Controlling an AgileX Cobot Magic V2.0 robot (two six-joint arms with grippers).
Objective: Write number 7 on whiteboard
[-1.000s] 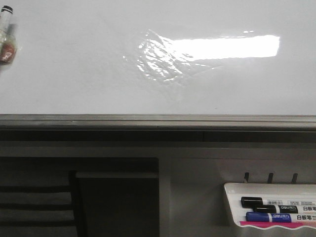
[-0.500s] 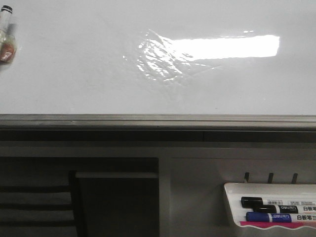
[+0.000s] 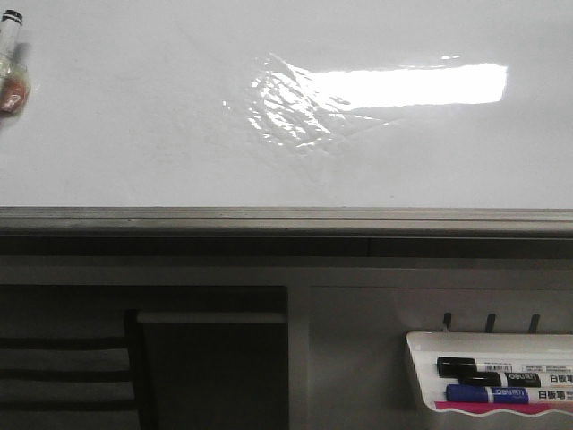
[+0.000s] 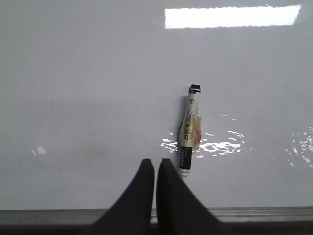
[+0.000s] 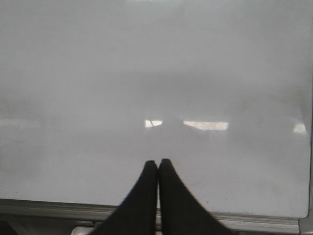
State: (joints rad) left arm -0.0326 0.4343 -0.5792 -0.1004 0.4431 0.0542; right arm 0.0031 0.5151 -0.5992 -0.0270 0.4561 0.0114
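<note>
The whiteboard [image 3: 134, 134] is a glossy white board with a grey edge rail [image 3: 286, 219] and a wrinkled shiny film patch [image 3: 286, 107]. A marker [image 4: 190, 134] with a black cap and a taped barrel lies flat on it, and also shows at the far left of the front view [image 3: 9, 63]. My left gripper [image 4: 155, 162] is shut and empty, with its tips just beside the marker's near end. My right gripper [image 5: 157, 162] is shut and empty over bare board [image 5: 156, 73]. No whole number 7 shows, only a faint short slanted stroke [image 4: 161, 113] next to the marker.
A small white marker tray [image 3: 421, 345] hangs below the rail at the right and holds a black marker [image 3: 488, 369] and a blue marker [image 3: 501, 393]. A dark frame and shelf [image 3: 210, 358] lie below the rail at the left. Neither arm shows in the front view.
The marker at the far left of the front view has not moved. Nothing else has moved.
</note>
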